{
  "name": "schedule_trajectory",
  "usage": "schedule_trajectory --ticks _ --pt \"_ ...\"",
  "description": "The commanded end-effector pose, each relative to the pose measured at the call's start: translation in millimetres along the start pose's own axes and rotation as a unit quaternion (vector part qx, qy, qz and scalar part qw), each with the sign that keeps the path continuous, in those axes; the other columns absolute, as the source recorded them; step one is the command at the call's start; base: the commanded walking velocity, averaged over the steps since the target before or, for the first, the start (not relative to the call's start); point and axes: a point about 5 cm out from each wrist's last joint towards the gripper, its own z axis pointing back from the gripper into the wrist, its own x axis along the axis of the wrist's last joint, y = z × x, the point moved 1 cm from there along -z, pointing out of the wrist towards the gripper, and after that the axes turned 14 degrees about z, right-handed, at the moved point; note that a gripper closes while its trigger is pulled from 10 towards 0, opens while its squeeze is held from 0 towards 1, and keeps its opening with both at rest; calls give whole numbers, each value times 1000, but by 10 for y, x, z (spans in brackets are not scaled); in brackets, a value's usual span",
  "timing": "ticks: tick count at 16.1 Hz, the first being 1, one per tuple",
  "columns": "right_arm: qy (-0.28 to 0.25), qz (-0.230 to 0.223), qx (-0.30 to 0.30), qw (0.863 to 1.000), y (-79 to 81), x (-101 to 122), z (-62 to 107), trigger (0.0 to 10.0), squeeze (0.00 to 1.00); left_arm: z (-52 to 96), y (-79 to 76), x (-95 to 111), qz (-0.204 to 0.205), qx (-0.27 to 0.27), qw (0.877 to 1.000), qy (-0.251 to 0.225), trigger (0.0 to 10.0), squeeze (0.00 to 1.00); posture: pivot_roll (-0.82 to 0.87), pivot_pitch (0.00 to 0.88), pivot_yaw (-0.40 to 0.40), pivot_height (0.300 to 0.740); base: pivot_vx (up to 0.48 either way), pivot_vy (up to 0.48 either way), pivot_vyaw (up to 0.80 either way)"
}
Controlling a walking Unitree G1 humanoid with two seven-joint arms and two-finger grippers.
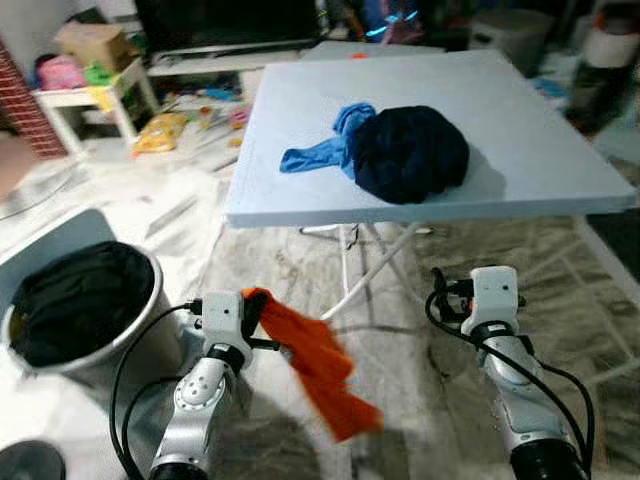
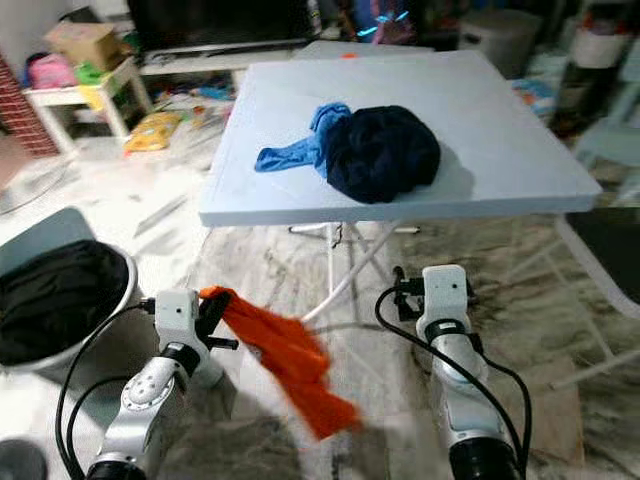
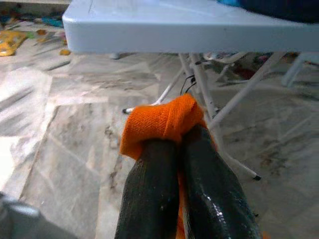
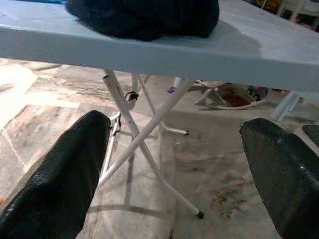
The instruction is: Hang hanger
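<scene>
The left gripper [image 3: 184,134] is pinching an orange cloth [image 1: 318,365] between fingers pressed together, below and short of the table's [image 1: 300,120] near edge; the cloth is hanging loose toward the floor. The right gripper [image 4: 174,149] is holding nothing, its fingers spread wide, pointing under the near edge at the table's legs [image 4: 144,134]. No hanger can be made out, so the task's thing cannot be placed; the pictures are showing cloth instead. On the table, a dark bundle [image 1: 408,152] is lying close to the near edge with a blue cloth [image 1: 320,150] touching its left side. A bin [image 1: 85,310] of dark fabric is standing on the floor off the near left corner. Risk, as judged: the grip is taking only a bunched fold, so the cloth may be slipping free on any swing, or its trailing end dragging on the floor or snagging the legs. No brand, label or writing is legible.
</scene>
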Motion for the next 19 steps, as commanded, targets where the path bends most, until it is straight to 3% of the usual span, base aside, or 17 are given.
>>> schedule_trajectory --ticks 1,11,14,15,17,19 --pt "-8 2 3 1000 32 57 -10 10000 0 -18 49 74 -3 3 1000 -8 10000 0 -144 0 83 740 0 349 -800" --pt "-9 5 4 1000 16 67 -18 10000 0 -74 38 117 -3 -1 1000 -13 10000 0 -148 0 76 740 0 361 -800" --pt "-6 8 11 1000 32 57 -6 10000 0 -77 50 102 -5 5 1000 -16 10000 0 -134 0 31 740 0 345 -650" --pt "-9 13 26 1000 53 90 -18 10000 0 -69 86 144 -6 18 999 -30 10000 0 -90 0 -48 740 0 0 0" --pt "-13 21 48 999 93 151 -72 10000 0 -60 120 181 -4 33 998 -45 10000 0 -56 0 -108 740 0 0 -419" --pt "-18 22 61 998 134 223 -146 10000 0 -39 159 192 0 46 997 -54 10000 0 -48 0 -127 740 0 0 0"
